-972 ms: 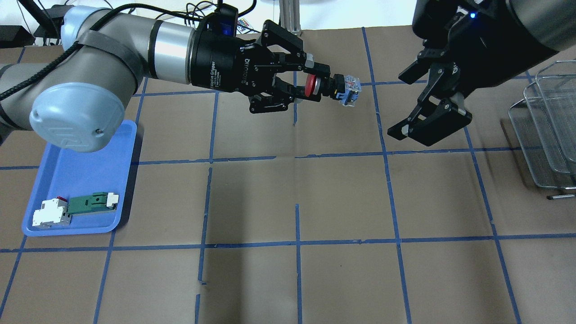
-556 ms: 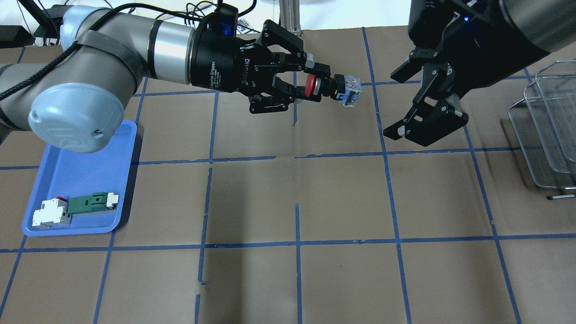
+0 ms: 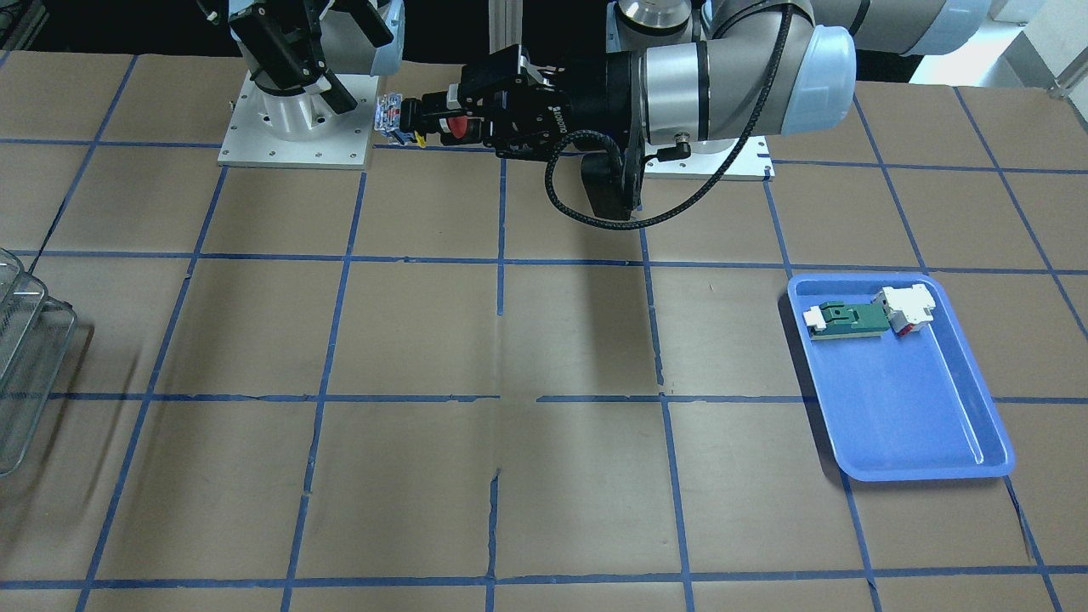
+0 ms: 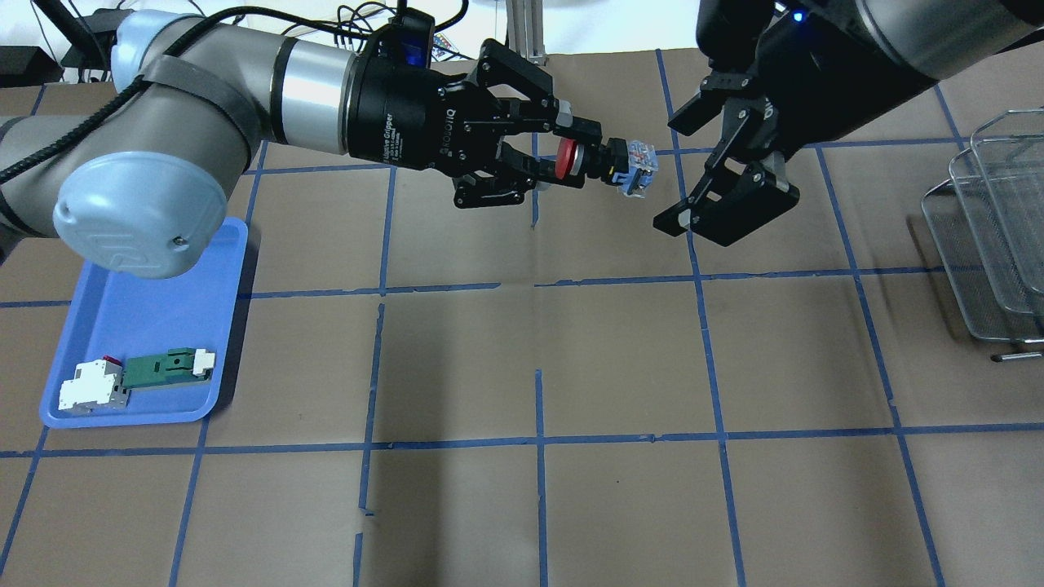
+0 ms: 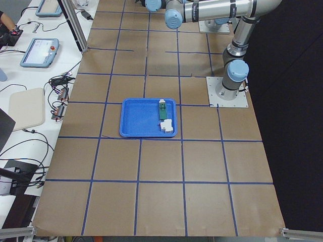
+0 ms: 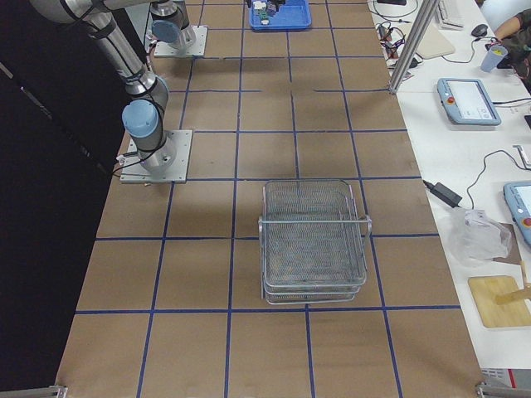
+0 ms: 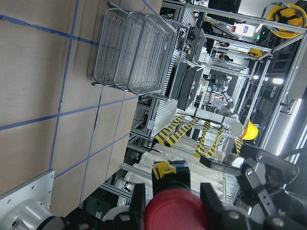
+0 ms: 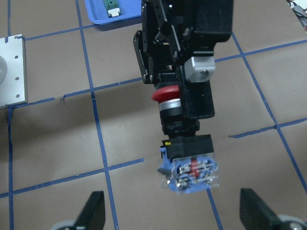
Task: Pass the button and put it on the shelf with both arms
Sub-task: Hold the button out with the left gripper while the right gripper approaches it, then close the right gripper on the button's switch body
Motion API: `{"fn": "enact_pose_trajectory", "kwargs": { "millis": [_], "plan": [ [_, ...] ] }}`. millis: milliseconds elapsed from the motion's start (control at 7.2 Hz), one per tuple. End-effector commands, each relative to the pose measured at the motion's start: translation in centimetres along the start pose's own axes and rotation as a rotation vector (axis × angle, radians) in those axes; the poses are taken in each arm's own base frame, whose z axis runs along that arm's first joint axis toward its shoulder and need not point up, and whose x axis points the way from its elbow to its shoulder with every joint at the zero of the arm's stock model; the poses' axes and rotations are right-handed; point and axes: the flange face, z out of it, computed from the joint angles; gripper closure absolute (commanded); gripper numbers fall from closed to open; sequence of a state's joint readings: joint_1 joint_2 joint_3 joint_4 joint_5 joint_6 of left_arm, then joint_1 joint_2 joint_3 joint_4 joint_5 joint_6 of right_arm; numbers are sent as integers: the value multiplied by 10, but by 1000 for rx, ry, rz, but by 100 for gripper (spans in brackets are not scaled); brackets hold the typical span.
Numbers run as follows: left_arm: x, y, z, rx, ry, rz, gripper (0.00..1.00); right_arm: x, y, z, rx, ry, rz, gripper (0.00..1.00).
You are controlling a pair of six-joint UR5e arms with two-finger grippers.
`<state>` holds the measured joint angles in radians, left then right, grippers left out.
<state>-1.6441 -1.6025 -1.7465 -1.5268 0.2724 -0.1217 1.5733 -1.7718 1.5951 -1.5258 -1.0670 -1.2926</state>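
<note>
Your left gripper (image 4: pixel 563 159) has its jaws clenched on the red cap of the button (image 4: pixel 610 161). It holds the button level in the air above the worktop (image 4: pixel 538 350), around 12 o'clock in the overhead view. The button's grey-blue base points toward 3 o'clock, at the right gripper (image 4: pixel 670 173).

Right jaws are spread wide and grasp nothing. They sit just beside the base, with no contact visible. From overhead you can't tell whether the base is already inside the jaw gap. The right wrist camera shows the base centred between the two jaw tips, but both tips are cut off at the bottom edge, so depth stays unclear.

In the left wrist camera the red cap fills the bottom edge and hides the base. Only the black barrel and a yellow tab show past it. The front view crops the right gripper at the top edge. Neither side view shows any jaws, only arm links at the top.

The shelf (image 4: pixel 991 236) is at 3 o'clock overhead, cut by the frame edge. It is whole only in the right side and left wrist views, well apart from the button.

The tray (image 4: pixel 130 318) is at 8 o'clock, its top corner hidden behind the left arm (image 4: pixel 163 155) joint cap. The green part (image 4: pixel 167 365) and white block (image 4: pixel 88 390) lie end to end at its 6 o'clock end.
</note>
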Motion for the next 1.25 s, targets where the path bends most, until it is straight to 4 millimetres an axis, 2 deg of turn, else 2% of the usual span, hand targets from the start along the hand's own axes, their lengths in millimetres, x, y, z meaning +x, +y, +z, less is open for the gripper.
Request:
{"fn": "enact_pose_trajectory", "kwargs": {
  "millis": [0,556,694,833,972,1111],
  "plan": [
    [10,17,10,-18,-7,26,100,9,1,9,-1,-17,16,0],
    [13,21,12,-24,-7,32,100,0,-6,13,-6,-36,2,0],
    [13,21,13,-24,-9,31,100,1,-6,11,-13,-27,7,51],
    [13,21,13,-24,-7,31,100,1,-5,12,-22,-28,12,87],
    [13,21,13,-24,-7,31,100,1,-4,13,-31,-28,13,100],
    [14,23,12,-23,-7,34,100,1,-3,13,-33,-27,13,100]
  ]
}}
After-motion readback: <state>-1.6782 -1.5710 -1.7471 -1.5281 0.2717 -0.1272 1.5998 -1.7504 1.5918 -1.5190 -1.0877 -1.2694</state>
